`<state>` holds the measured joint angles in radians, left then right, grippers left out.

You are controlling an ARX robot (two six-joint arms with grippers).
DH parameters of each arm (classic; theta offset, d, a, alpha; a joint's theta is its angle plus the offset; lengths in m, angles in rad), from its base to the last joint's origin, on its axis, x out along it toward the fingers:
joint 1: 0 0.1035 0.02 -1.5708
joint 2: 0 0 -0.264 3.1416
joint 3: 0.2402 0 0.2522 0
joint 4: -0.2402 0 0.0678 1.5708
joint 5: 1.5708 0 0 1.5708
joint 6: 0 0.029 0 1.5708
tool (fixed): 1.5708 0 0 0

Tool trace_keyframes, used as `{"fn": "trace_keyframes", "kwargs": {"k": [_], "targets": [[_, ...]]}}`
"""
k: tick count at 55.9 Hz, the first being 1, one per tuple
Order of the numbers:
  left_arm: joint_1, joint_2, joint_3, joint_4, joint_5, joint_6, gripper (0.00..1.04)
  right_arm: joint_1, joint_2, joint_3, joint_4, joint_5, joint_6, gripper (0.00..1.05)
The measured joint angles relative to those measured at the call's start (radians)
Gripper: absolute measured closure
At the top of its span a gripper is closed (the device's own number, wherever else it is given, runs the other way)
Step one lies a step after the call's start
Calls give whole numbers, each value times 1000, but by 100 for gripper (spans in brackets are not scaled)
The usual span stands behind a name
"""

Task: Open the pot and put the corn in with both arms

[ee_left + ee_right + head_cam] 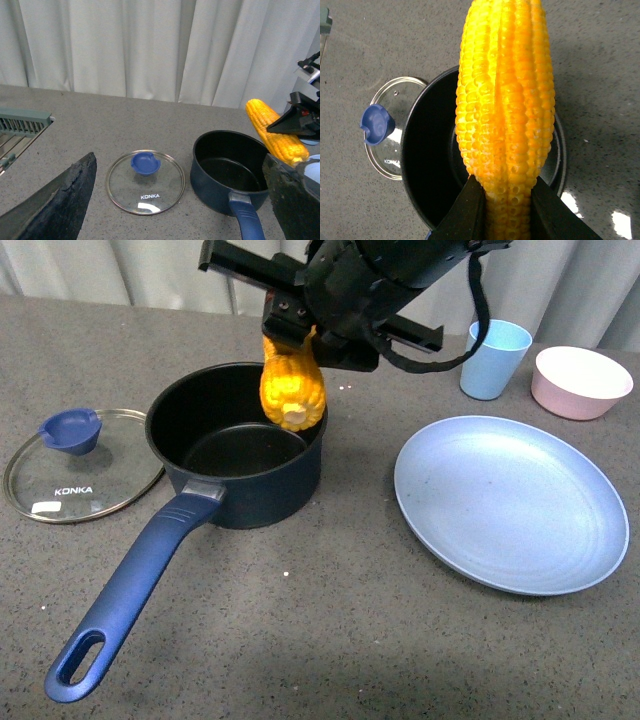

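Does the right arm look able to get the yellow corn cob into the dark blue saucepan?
Probably yes. The right gripper holds the yellow corn cob over the open dark blue saucepan; the flat glass lid lies beside it, so nothing blocks the way.

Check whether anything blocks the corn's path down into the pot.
Nothing visible does. The right end effector holds the corn over the open mouth of the pot. The pot is empty inside, and the glass lid lies flat on the table beside it, clear of the opening.
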<state>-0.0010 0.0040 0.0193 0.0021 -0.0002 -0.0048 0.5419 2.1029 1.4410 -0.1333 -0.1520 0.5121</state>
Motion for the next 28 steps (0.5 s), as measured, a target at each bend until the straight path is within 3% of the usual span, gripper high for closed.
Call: {"fn": "trace_keyframes", "kwargs": {"k": [28], "targets": [[0, 0, 0, 0, 0, 0, 7, 87, 95, 87, -53, 2, 32, 91]]}}
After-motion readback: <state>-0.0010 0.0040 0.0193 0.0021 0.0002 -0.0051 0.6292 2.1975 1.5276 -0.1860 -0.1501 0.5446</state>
